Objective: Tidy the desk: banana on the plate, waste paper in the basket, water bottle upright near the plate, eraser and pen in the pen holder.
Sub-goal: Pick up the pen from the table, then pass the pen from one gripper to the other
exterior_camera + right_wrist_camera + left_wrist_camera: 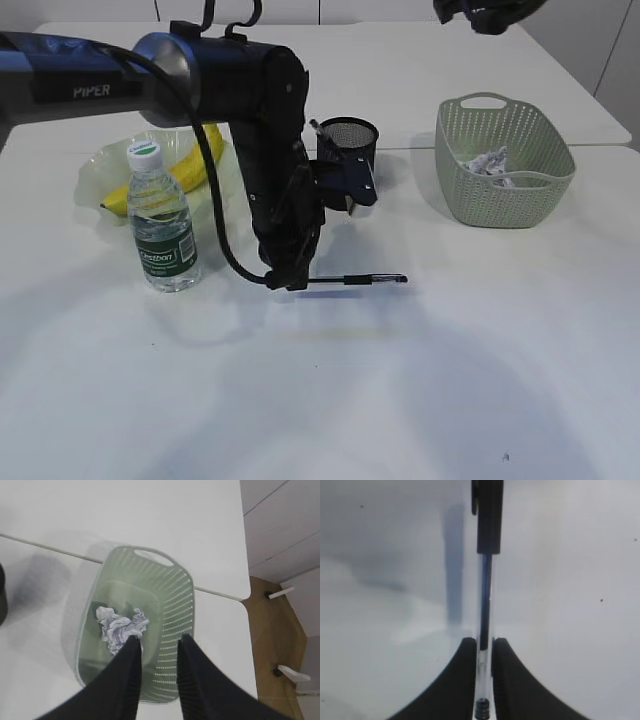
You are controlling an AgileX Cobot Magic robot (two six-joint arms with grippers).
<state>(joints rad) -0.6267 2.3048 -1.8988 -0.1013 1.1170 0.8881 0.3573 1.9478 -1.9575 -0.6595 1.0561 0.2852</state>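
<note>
Pen (pixel 485 600) is the step in hand: we have our left gripper (pixel 483 652) clamped on its rear end, the capped tip reaching out ahead of the jaws, just above the table. Next we must lift, tilt it upright and carry it over the mesh pen holder (pixel 348 143). Our right gripper (pixel 157 647) hangs empty, jaws apart, over the basket (pixel 165 600) holding the waste paper (pixel 117 627).

White table (pixel 420 380) (seamed), wooden floor (pixel 280 645)
</note>
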